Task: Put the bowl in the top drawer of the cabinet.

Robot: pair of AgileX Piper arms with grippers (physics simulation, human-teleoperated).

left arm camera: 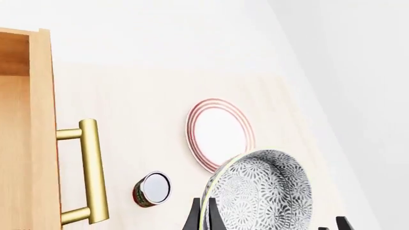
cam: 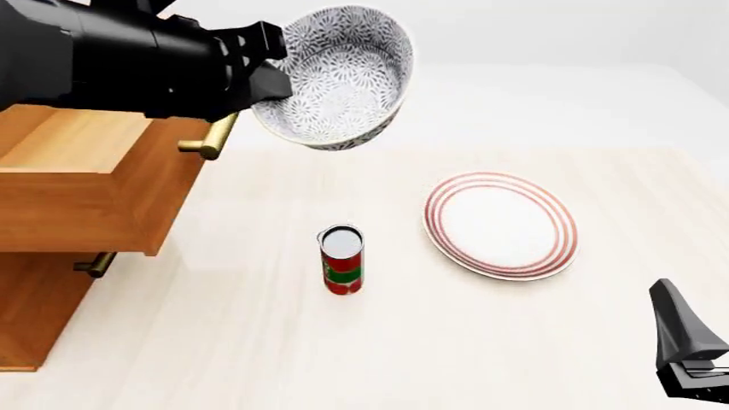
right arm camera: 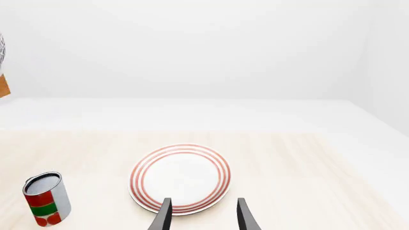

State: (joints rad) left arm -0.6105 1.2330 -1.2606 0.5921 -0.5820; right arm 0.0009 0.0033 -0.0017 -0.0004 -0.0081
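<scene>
The blue-grey patterned bowl [cam: 341, 77] hangs tilted in the air, held by its rim in my left gripper [cam: 271, 79], which is shut on it. It sits just right of the cabinet [cam: 34, 316], level with the brass handle [cam: 211, 137] of the top drawer [cam: 102, 201], which is pulled out. In the left wrist view the fingers [left arm camera: 195, 218] pinch the rim of the bowl [left arm camera: 265, 191], with the drawer front [left arm camera: 39, 129] and its handle [left arm camera: 91, 172] beside it. My right gripper [right arm camera: 203, 216] is open and empty, low at the near right [cam: 689, 359].
A white plate with red rings [cam: 501, 224] lies flat on the table at the right. A red and green can [cam: 341, 260] stands upright between the plate and the cabinet. The lower drawer's handle [cam: 97, 263] shows under the open one.
</scene>
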